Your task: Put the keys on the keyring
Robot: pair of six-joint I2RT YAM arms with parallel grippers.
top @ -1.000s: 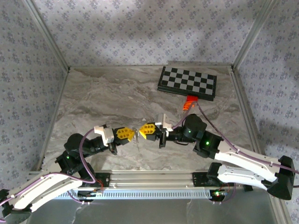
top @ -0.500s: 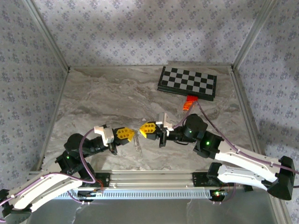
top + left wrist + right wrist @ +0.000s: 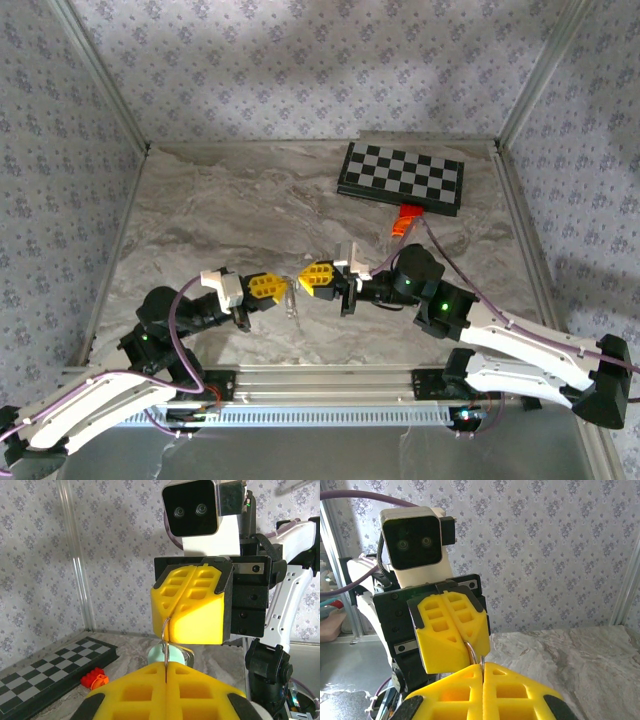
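Observation:
Both grippers meet tip to tip above the marble table, near its front. My left gripper [image 3: 280, 289] [image 3: 165, 667] is shut, its yellow pads pinching the thin metal keyring [image 3: 290, 287] [image 3: 165, 645] [image 3: 474, 652]. Facing it, my right gripper [image 3: 302, 280] [image 3: 483, 666] is shut on the same ring from the other side. The ring's beaded chain [image 3: 294, 308] hangs toward the table. A key [image 3: 157, 656] with a teal-green head shows just behind the ring, under the right pads. Whether it is threaded on the ring I cannot tell.
A folded chessboard [image 3: 402, 178] [image 3: 45, 672] lies at the back right of the table. A small red-orange block [image 3: 405, 220] [image 3: 92, 678] sits just in front of it. Papered walls with metal posts close in the table on three sides.
The chain under the ring has swung toward the table's front since a second ago. Both grippers have stayed shut and almost still.

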